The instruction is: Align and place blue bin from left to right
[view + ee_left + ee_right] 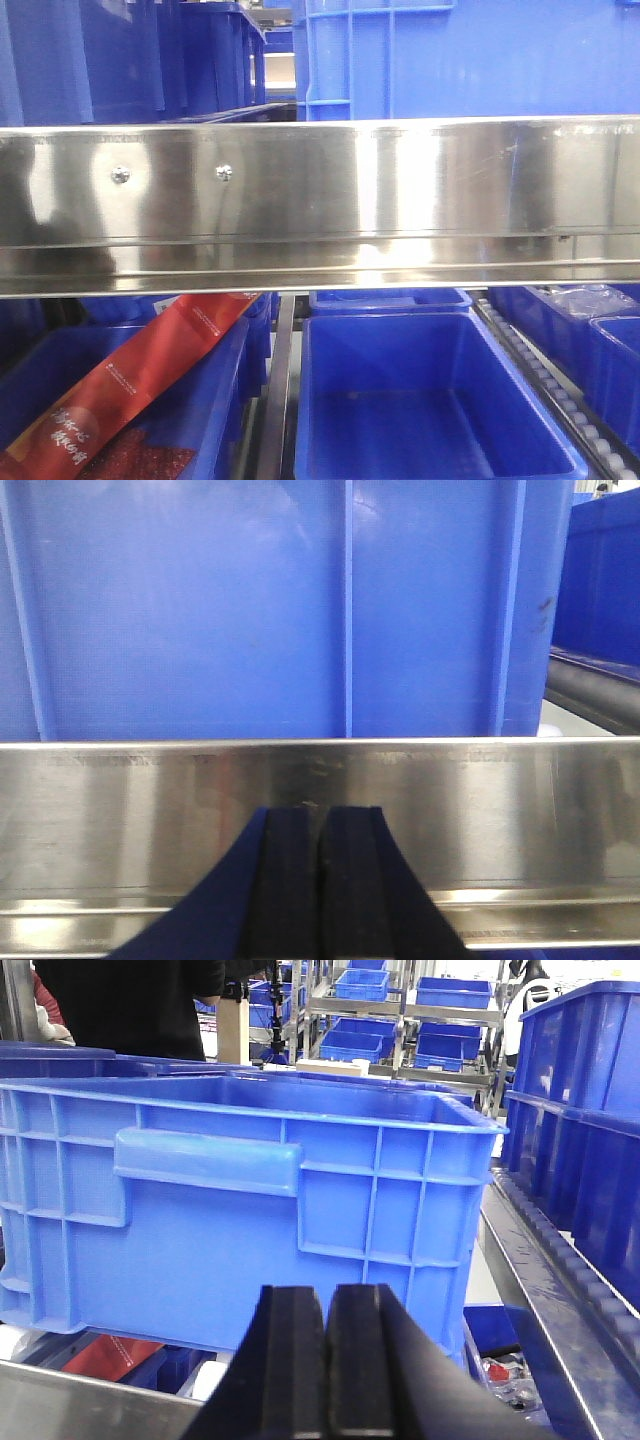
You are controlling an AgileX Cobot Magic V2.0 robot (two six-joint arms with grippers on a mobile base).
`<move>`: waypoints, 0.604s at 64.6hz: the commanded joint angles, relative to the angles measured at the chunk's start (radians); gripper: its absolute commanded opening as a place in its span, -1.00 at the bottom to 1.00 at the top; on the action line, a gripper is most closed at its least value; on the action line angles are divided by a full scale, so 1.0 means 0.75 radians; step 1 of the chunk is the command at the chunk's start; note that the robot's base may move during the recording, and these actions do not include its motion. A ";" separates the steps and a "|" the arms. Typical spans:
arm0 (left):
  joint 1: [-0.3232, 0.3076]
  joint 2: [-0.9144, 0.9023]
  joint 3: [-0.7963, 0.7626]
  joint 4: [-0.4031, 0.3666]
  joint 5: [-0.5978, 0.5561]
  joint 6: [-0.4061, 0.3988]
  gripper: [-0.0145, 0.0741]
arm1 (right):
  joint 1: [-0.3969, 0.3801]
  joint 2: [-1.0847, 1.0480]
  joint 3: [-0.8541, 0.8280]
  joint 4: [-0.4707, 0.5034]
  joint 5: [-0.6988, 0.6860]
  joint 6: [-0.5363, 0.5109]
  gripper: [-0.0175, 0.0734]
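1. The blue bin (250, 1210) sits on the upper shelf level, behind the steel rail (320, 200) that runs along the shelf's front edge. In the front view only part of its ribbed wall shows, above the right half of the rail.
2. Judging from this, the step in hand is the approach: neither arm touches the bin, so the shifting and squaring along the shelf is not yet done.
3. The left gripper (320, 880) has its fingers pressed together, holding nothing; it hangs just in front of the rail, facing the bin's flat wall.
4. The right gripper (325, 1360) also has its fingers pressed together and empty, near the handled side of the bin but apart from it.
5. Next, I judge a closed gripper should meet a bin wall squarely above the rail and push it sideways toward the shelf's right end, without tipping it.
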 commanded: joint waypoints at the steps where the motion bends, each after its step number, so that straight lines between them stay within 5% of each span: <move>1: 0.004 -0.008 -0.002 0.003 -0.016 0.003 -0.92 | 0.004 -0.006 0.001 -0.010 -0.030 -0.010 -0.97; 13: 0.004 -0.008 -0.002 0.003 -0.016 0.003 -0.92 | -0.023 -0.006 0.005 -0.018 -0.027 -0.010 -0.97; 39: 0.004 -0.008 -0.002 0.003 -0.016 0.003 -0.92 | -0.340 -0.235 0.263 -0.018 -0.021 -0.010 -0.97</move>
